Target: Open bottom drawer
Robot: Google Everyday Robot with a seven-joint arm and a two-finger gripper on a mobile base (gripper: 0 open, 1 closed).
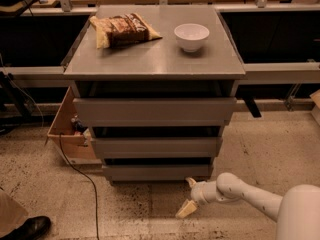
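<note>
The grey cabinet (pixel 155 59) has three handleless drawer fronts. The bottom drawer (pixel 157 172) is the lowest and narrowest front, just above the floor, and looks pushed in. My gripper (pixel 187 196) is low over the floor, just in front of and below the drawer's right end. Its fingers are spread apart, one fingertip (pixel 191 182) near the drawer's lower right corner and the other (pixel 183 209) down by the floor. It holds nothing. My white arm (pixel 250 196) comes in from the lower right.
A chip bag (pixel 122 29) and a white bowl (pixel 191 36) sit on the cabinet top. A cardboard box (pixel 70 134) stands left of the cabinet, with a black cable (pixel 80 174) on the floor. A shoe (pixel 30 228) is at the lower left.
</note>
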